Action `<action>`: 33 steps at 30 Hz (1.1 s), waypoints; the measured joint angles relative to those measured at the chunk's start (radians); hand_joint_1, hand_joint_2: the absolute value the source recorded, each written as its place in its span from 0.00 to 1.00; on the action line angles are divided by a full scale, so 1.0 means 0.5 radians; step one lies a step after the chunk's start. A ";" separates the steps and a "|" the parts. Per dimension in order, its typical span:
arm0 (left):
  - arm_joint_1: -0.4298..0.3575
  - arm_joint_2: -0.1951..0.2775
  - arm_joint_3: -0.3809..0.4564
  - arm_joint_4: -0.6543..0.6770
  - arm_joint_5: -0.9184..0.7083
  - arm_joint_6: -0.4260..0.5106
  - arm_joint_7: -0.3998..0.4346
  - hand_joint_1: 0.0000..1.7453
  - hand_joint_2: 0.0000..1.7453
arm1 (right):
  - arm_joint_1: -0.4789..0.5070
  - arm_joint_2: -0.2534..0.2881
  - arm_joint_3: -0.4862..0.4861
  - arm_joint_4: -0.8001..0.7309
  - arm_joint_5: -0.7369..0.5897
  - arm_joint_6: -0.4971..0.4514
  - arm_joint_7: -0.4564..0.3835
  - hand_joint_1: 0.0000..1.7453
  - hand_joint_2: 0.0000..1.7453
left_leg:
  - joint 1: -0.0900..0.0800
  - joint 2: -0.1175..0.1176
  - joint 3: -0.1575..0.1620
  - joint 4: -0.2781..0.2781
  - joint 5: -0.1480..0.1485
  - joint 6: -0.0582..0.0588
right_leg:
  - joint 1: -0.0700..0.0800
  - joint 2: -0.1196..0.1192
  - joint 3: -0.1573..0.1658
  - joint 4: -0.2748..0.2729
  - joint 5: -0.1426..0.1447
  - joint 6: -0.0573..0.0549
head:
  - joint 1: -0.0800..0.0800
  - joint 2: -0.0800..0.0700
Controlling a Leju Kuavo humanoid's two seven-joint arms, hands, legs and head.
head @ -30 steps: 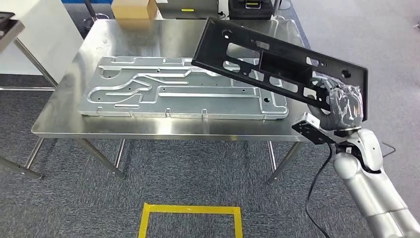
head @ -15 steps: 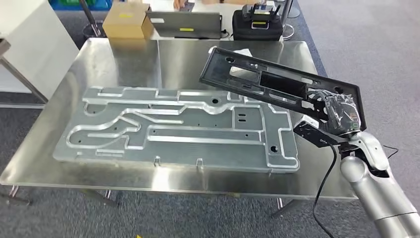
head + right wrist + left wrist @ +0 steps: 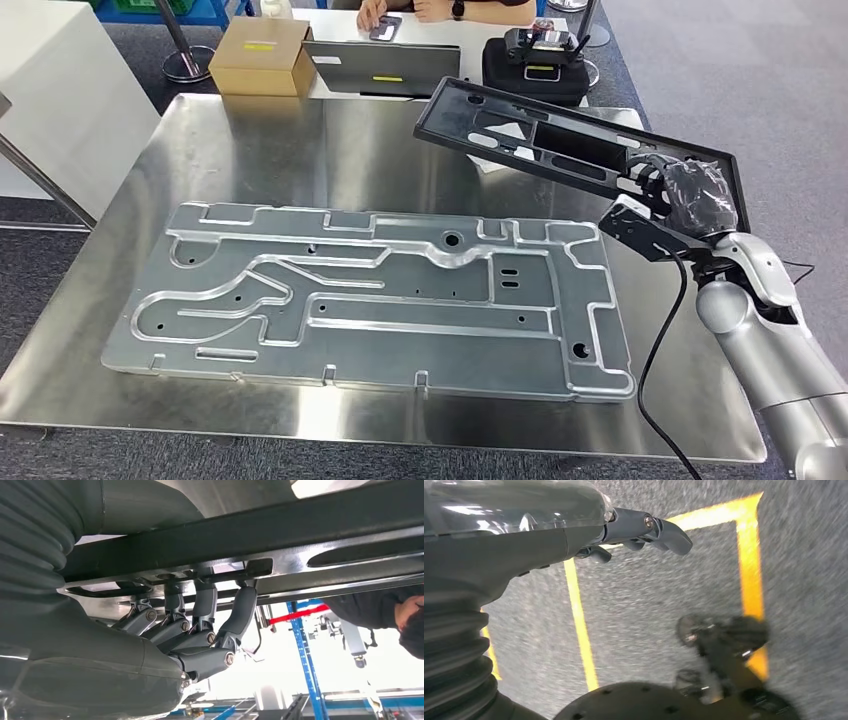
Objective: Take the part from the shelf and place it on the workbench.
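1. Head view: the right hand [image 3: 690,195] is wrapped in a shiny dark cover, so its fingers are hard to make out; the hand sits at the near right end of the part [image 3: 560,150] and hides that corner.
2. The right wrist view looks up from under the part [image 3: 280,525]; the fingers [image 3: 240,612] curl up and hook through a slot in its underside, so this hand grips the part. The thumb cannot be seen there.
3. The left hand [image 3: 644,527] appears in the left wrist view, above grey carpet [image 3: 649,600] and yellow floor tape [image 3: 749,570]. Its fingers are partly stretched out with nothing between them.
4. At the far edge of the head view a person's hands [image 3: 400,12] are cut off by the frame.
5. The part is a long, flat black panel with a raised rim, several oblong cut-outs and small round holes. It is held tilted above the far right of the workbench [image 3: 240,150], clear of the surface, its far end pointing toward the laptop [image 3: 385,68] and the black case [image 3: 535,62].
6. A large grey metal plate [image 3: 370,300] with curved channels lies flat on the steel bench, in front of the part and to its left.
7. A cardboard box [image 3: 262,55] stands beyond the bench's far left corner.
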 joint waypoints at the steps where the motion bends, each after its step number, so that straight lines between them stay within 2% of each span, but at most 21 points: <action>1: -0.002 0.000 0.013 0.000 0.016 -0.002 -0.013 0.00 1.00 | 0.002 -0.002 0.000 0.004 0.002 -0.003 -0.001 1.00 1.00 | -0.002 -0.004 0.002 0.000 -0.004 0.006 | -0.001 -0.003 0.005 -0.005 -0.002 -0.001 | 0.000 0.000; 5: -0.008 0.000 0.057 0.000 0.042 -0.003 -0.043 0.00 1.00 | 0.015 -0.006 -0.003 0.025 0.014 -0.003 -0.016 1.00 1.00 | -0.006 -0.011 0.004 0.000 -0.018 0.026 | -0.002 -0.012 0.020 -0.023 -0.006 0.005 | 0.000 0.000; 9: -0.009 0.000 0.074 0.000 0.035 0.002 -0.048 0.00 1.00 | 0.021 0.003 -0.003 0.061 0.056 0.005 -0.039 1.00 1.00 | -0.013 -0.012 0.002 0.001 -0.025 0.037 | -0.006 -0.018 0.027 -0.037 -0.014 0.030 | 0.000 0.000; 12: -0.016 0.002 0.078 0.000 0.001 0.015 -0.038 0.00 1.00 | -0.027 0.074 0.012 0.163 0.117 0.026 -0.036 1.00 1.00 | -0.016 -0.010 0.004 0.001 -0.026 0.039 | -0.009 -0.017 0.028 -0.039 -0.014 0.054 | 0.000 0.000; 17: -0.038 0.010 0.072 -0.001 -0.053 0.013 -0.024 0.00 1.00 | -0.202 0.330 0.120 0.493 0.204 0.018 -0.017 1.00 1.00 | -0.015 -0.003 0.014 0.000 -0.025 0.038 | -0.008 -0.015 0.029 -0.032 -0.013 0.066 | 0.000 0.000; 26: -0.057 0.013 0.062 -0.001 -0.055 0.033 0.015 0.00 1.00 | -0.433 0.894 0.327 1.181 0.237 0.005 0.011 1.00 1.00 | -0.009 -0.002 0.024 -0.001 -0.020 0.026 | -0.002 -0.016 0.028 -0.016 -0.019 0.060 | -0.001 0.000; 29: -0.057 0.013 0.062 -0.001 -0.044 0.047 0.035 0.00 1.00 | -0.441 1.026 0.378 1.316 0.252 0.003 0.048 1.00 1.00 | -0.008 -0.002 0.024 -0.002 -0.020 0.024 | -0.001 -0.016 0.028 -0.015 -0.020 0.058 | -0.001 0.000; 33: -0.056 0.013 0.062 -0.001 -0.061 0.052 0.056 0.00 1.00 | -0.448 1.132 0.418 1.432 0.258 -0.006 0.097 1.00 1.00 | -0.007 -0.003 0.024 -0.002 -0.019 0.024 | -0.001 -0.017 0.028 -0.014 -0.021 0.056 | -0.001 0.000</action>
